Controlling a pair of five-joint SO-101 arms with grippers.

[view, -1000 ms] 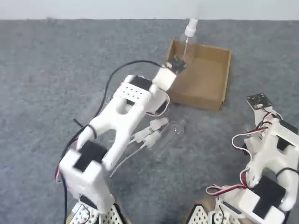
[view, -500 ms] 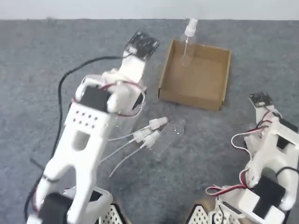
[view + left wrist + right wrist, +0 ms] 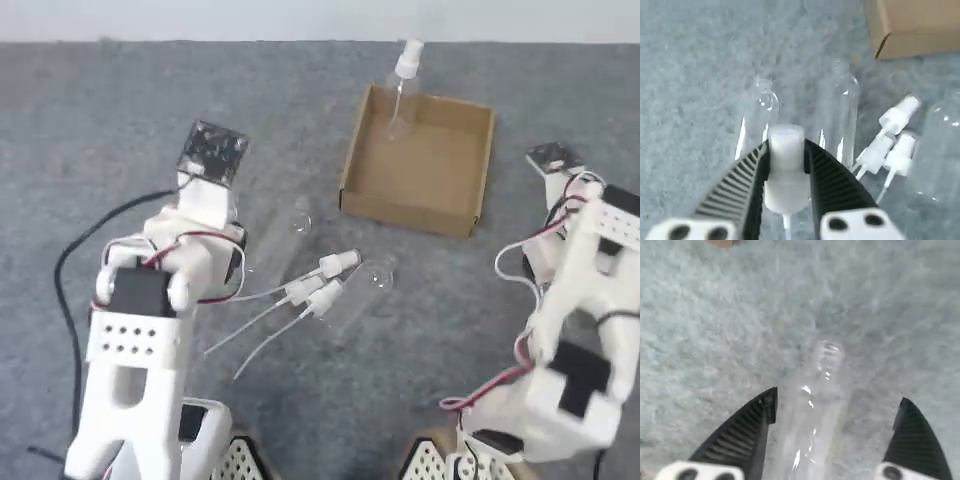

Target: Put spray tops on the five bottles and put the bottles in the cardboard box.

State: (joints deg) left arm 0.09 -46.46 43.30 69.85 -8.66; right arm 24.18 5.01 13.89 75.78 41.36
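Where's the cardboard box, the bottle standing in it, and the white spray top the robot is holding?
cardboard box (image 3: pixel 404 211), high view, on its front wall.
bottle (image 3: pixel 400 104), high view, on its clear body.
spray top (image 3: pixel 786 167), left wrist view, on its white collar between the jaws.

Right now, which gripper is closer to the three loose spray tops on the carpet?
Left. The left gripper, shut on a spray top, is just beside the loose spray tops. The right gripper is open over a clear bottle, well off to their other side.
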